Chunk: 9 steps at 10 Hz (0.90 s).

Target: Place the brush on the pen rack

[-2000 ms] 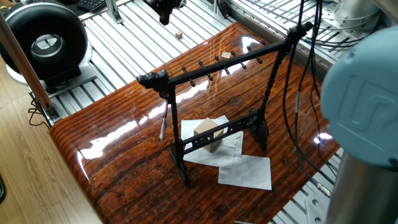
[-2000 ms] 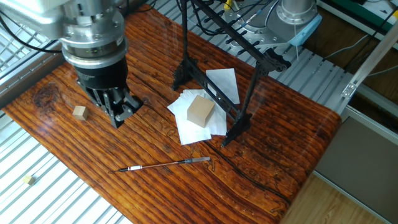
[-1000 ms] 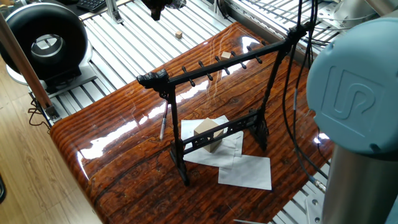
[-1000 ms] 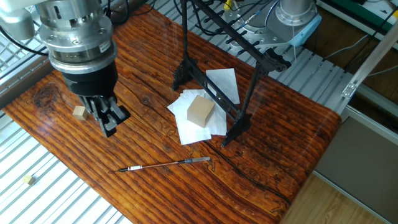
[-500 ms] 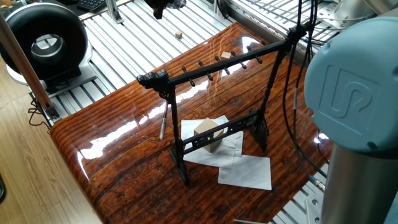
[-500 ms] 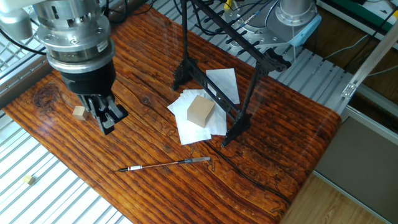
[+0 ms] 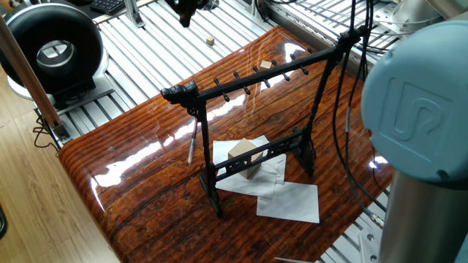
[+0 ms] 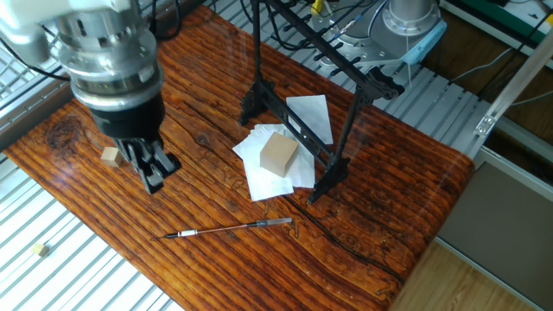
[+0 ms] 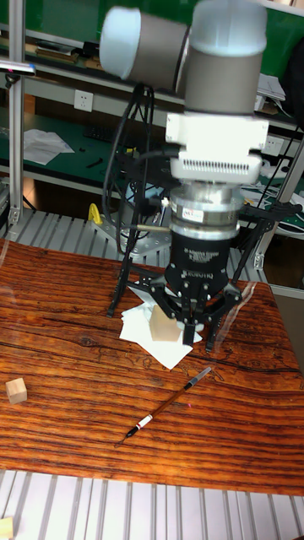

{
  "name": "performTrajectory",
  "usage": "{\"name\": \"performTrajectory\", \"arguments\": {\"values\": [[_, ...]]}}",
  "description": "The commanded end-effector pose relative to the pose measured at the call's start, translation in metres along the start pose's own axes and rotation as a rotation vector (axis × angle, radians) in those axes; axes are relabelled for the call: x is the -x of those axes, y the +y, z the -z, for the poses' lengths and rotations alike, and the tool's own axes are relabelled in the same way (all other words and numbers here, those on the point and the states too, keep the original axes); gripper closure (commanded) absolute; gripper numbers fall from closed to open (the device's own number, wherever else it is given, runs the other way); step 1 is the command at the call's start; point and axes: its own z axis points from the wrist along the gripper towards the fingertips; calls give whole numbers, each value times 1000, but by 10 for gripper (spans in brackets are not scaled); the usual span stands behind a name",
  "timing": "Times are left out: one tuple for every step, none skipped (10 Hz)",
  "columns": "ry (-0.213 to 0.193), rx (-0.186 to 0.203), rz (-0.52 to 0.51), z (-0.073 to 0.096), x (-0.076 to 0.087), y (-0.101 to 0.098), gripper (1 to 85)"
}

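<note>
The brush (image 8: 229, 229) lies flat on the wooden table near its front edge, apart from everything; it also shows in the tall view and, in another view, as a thin shaft behind the rack's left upright (image 7: 192, 142). The pen rack (image 7: 256, 77) stands upright mid-table, its pegs bare, lower rail (image 8: 298, 134) over white papers. My gripper (image 8: 155, 173) hangs above the table to the left of the brush, between it and a small cube, fingers together and holding nothing. In the tall view the gripper (image 9: 192, 322) points down above and behind the brush.
A tan wooden block (image 8: 278, 155) sits on white paper sheets (image 8: 307, 112) at the rack's foot. A small wooden cube (image 8: 110, 155) lies left of the gripper. A tiny cube (image 8: 39, 250) rests on the metal slats off the table. Black cables hang behind the rack.
The gripper only shifted slightly and came down a little. The brush, rack and block have not moved.
</note>
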Motion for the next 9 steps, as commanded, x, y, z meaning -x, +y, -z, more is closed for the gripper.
{"name": "performTrajectory", "arguments": {"values": [[-65,11,22,-22,2,8,847],[-65,6,41,-25,-1,6,847],[-70,-3,67,-28,-3,1,847],[-81,-3,82,-34,-4,-1,847],[-87,-11,92,-36,-4,-2,847],[-82,-20,97,-36,-6,-4,847],[-77,-23,98,-36,-8,-5,847],[-74,-28,100,-36,-9,-6,847],[-73,-33,106,-36,-9,-7,847]]}}
